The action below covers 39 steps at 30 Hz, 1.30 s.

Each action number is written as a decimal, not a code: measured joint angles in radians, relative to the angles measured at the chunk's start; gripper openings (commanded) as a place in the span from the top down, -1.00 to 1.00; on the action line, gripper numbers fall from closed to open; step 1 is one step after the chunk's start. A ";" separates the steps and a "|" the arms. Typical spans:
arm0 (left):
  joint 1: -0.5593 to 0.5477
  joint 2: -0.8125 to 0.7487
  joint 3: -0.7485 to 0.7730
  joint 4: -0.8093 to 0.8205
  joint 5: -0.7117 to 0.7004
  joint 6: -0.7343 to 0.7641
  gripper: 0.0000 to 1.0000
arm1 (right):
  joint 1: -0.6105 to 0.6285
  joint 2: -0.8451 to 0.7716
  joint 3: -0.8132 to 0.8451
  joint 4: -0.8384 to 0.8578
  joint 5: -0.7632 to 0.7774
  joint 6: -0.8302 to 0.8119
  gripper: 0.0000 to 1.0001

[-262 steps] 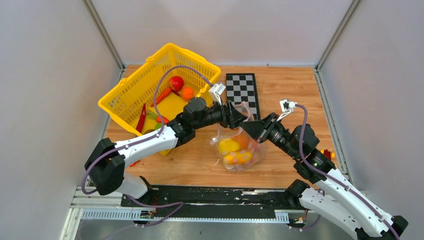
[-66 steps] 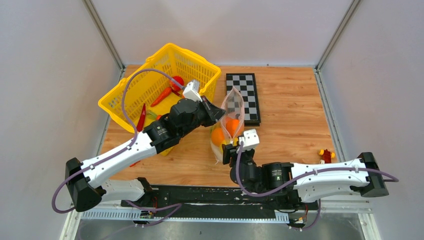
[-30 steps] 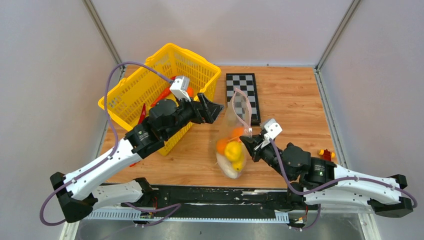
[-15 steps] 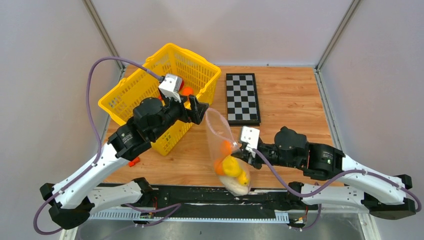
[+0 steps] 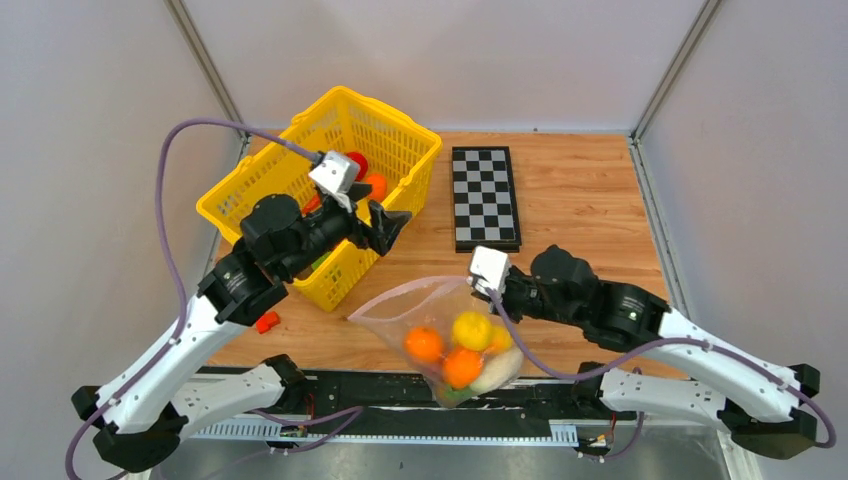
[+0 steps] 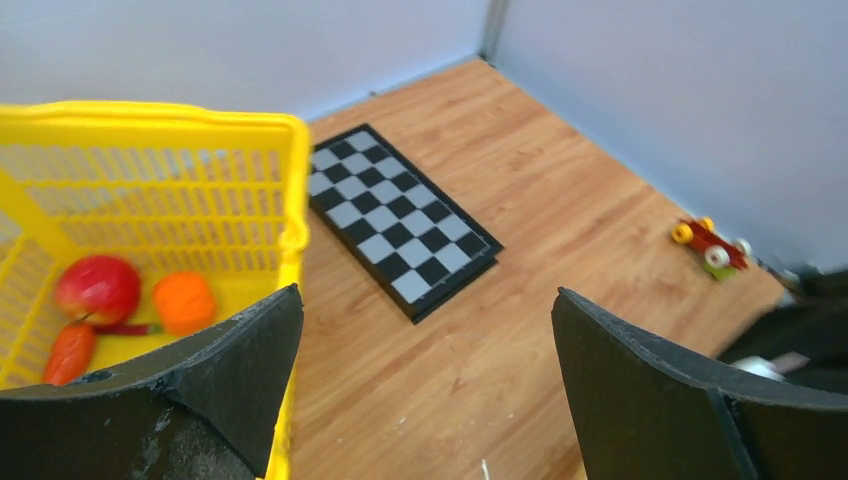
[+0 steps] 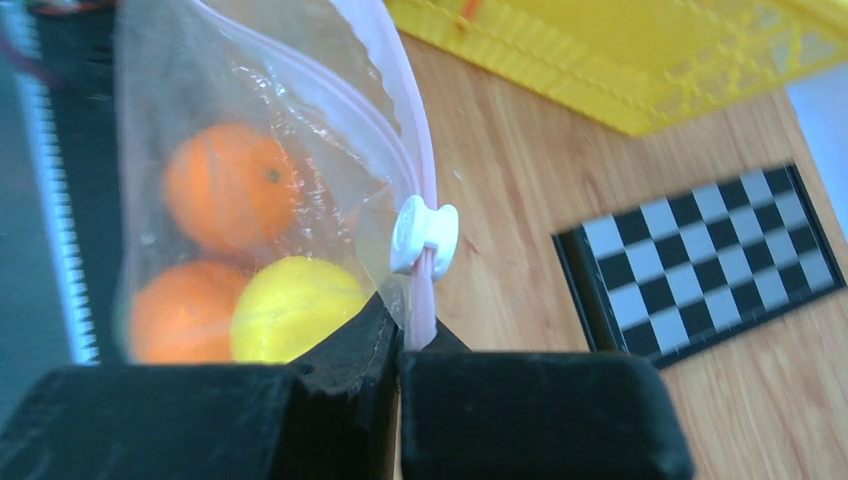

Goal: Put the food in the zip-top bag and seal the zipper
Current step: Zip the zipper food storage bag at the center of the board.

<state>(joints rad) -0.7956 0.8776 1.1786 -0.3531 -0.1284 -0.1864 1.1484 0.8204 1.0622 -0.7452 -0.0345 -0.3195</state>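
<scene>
**Zip-top bag (image 5: 400,312), food (image 5: 471,330) inside, held at six o'clock of the surface (image 5: 580,190).**

The bag contains two orange pieces, yellow ones and a pale one. Its lower end lies over the black rail (image 5: 400,395) at the near edge. The zipper (image 7: 428,180) runs pink along the mouth. A white slider (image 7: 424,232) sits on it, just beside my right pincer (image 7: 398,345), which is clamped tight on the bag's edge. Whether the strip is pressed closed along its length I cannot tell. My left pincer (image 6: 425,330) stands wide, nothing in it, at ten o'clock from the bag, beside the corner of the yellow basket (image 5: 300,165). The checkerboard (image 5: 485,195) lies at twelve o'clock from the bag, apart from it.
</scene>
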 measured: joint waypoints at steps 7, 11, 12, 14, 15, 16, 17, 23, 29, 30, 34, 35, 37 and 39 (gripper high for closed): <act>0.033 0.155 -0.004 0.057 0.367 0.103 -1.00 | -0.096 0.088 -0.103 0.109 0.085 -0.027 1.00; 0.072 0.232 -0.004 0.050 0.525 0.148 -1.00 | -0.104 0.018 -0.129 0.170 0.072 -0.056 1.00; 0.077 0.241 -0.004 0.048 0.553 0.157 -1.00 | -0.104 -0.004 -0.135 0.182 0.061 -0.062 1.00; 0.085 0.253 -0.003 0.046 0.621 0.188 -1.00 | -0.105 -0.058 -0.149 0.209 0.029 -0.077 1.00; 0.087 0.256 -0.002 0.040 0.656 0.206 -1.00 | -0.105 -0.074 -0.151 0.214 0.020 -0.082 1.00; 0.089 0.260 0.003 0.029 0.697 0.226 -1.00 | -0.105 -0.089 -0.153 0.226 0.009 -0.088 1.00; 0.089 0.264 0.006 0.024 0.726 0.242 -1.00 | -0.105 -0.098 -0.154 0.234 -0.002 -0.093 1.00; 0.089 0.266 0.009 0.019 0.905 0.315 -1.00 | -0.105 -0.092 -0.154 0.249 -0.027 -0.103 1.00; 0.089 0.263 0.032 -0.028 0.986 0.342 -1.00 | -0.105 -0.063 -0.155 0.256 -0.028 -0.103 1.00; 0.089 0.263 0.040 -0.040 0.995 0.346 -1.00 | -0.105 -0.061 -0.155 0.258 -0.028 -0.102 1.00; 0.079 0.261 0.057 -0.074 1.007 0.349 -1.00 | -0.105 -0.044 -0.154 0.269 -0.021 -0.101 1.00; 0.069 0.260 0.058 -0.085 0.994 0.349 -1.00 | -0.105 -0.039 -0.154 0.272 -0.018 -0.098 1.00; 0.039 0.260 0.066 -0.111 0.953 0.350 -1.00 | -0.105 -0.032 -0.154 0.273 -0.011 -0.094 1.00; -0.006 0.269 0.092 -0.161 0.898 0.352 -1.00 | -0.105 -0.029 -0.154 0.275 -0.002 -0.088 1.00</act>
<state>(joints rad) -0.8021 1.1469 1.2701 -0.5144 0.7696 0.1658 1.0431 0.7910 0.9085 -0.4706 -0.0368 -0.4072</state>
